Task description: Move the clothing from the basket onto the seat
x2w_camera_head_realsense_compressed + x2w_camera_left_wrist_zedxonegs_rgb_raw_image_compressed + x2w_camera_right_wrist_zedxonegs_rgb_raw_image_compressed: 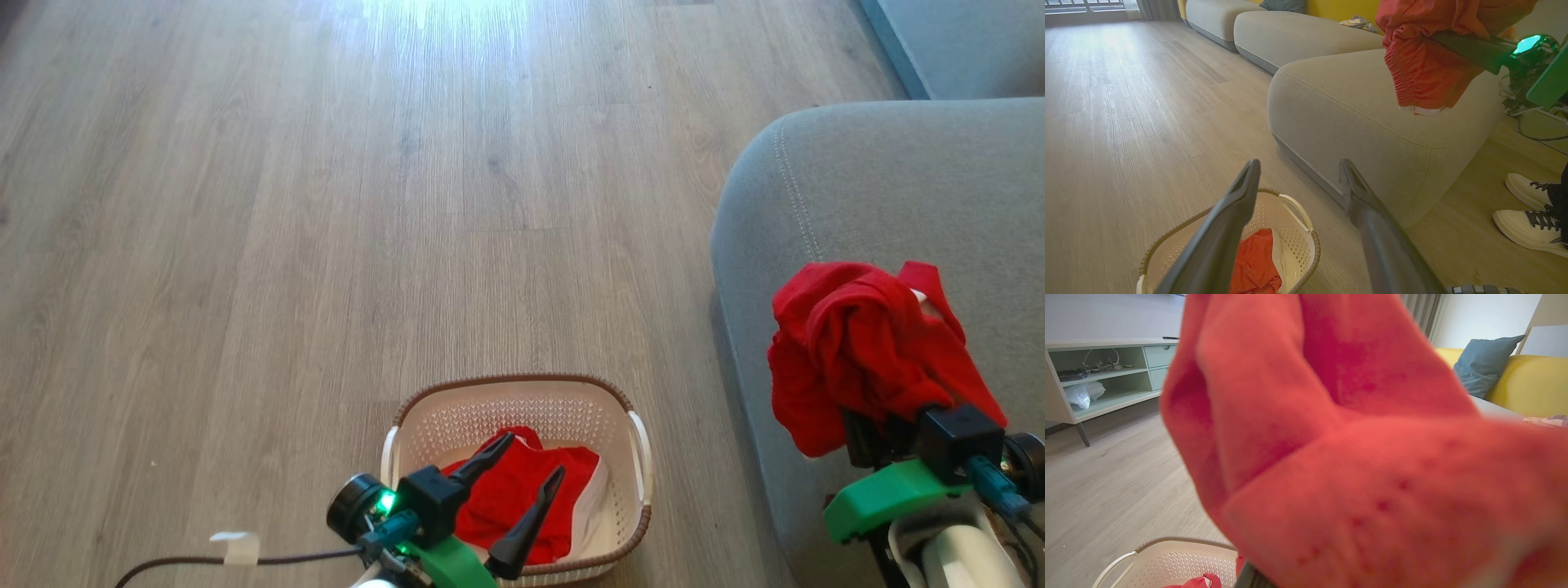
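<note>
The cream basket stands on the floor at the bottom centre and holds a red garment with white trim. My left gripper hovers open just above it, fingers spread, nothing between them. In the left wrist view the same basket and garment lie below the left gripper. A second red garment is bunched up in my right gripper, which is shut on it above the grey seat. The cloth hides the right fingertips. The held garment covers most of the right wrist view.
Wood floor stretches ahead and to the left. A person's white shoes stand beside the seat. A pale shelf unit and a yellow sofa with a blue pillow lie further off. A black cable trails at lower left.
</note>
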Robot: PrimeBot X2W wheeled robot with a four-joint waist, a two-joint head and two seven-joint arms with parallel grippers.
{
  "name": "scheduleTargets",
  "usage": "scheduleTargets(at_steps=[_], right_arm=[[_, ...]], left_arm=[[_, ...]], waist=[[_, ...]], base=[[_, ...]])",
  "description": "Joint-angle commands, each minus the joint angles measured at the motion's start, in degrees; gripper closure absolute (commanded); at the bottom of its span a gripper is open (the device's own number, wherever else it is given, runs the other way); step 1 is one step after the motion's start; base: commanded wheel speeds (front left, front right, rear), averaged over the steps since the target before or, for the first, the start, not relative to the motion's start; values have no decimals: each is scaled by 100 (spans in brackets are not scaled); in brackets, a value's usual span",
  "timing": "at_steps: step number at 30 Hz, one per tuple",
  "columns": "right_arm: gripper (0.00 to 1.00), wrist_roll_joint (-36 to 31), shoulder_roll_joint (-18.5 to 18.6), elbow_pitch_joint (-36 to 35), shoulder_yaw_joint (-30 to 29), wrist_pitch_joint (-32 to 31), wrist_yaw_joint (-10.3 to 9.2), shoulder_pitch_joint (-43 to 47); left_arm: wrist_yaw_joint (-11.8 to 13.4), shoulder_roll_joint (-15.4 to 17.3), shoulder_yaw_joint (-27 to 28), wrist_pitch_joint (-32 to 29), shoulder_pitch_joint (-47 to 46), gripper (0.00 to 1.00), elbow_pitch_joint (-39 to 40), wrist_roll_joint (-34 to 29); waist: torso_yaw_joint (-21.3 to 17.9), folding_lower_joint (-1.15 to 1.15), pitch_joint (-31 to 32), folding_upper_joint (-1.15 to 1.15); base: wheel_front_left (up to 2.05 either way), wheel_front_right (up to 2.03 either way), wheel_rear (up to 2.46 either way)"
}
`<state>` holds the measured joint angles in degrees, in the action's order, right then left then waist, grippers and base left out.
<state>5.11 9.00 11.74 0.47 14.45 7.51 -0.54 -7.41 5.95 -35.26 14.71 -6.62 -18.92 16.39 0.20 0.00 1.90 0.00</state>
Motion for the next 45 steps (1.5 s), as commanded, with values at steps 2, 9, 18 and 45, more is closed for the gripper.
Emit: scheduleTargets(at_steps=[2,9,18,45], right_arm=[[100,24,58,-162,119,55,-2,-220],[100,31,90,-169,112,55,-2,-247],[100,-23,145,-242,66,55,-2,-355],[100,-71,45,-450,-288,55,-2,-418]], left_arm=[[-8,-16,186,29,-116,0,159,-39],[-8,-26,213,29,-127,0,146,-35],[-8,-42,212,29,-189,0,196,-62],[-8,-43,-25,29,-566,0,232,-121]], waist=[[-12,0,-4,0],[-127,0,-37,0],[-594,0,-162,0],[-2650,0,-713,0]], base=[[0,0,0],[0,0,0],[0,0,0],[0,0,0]])
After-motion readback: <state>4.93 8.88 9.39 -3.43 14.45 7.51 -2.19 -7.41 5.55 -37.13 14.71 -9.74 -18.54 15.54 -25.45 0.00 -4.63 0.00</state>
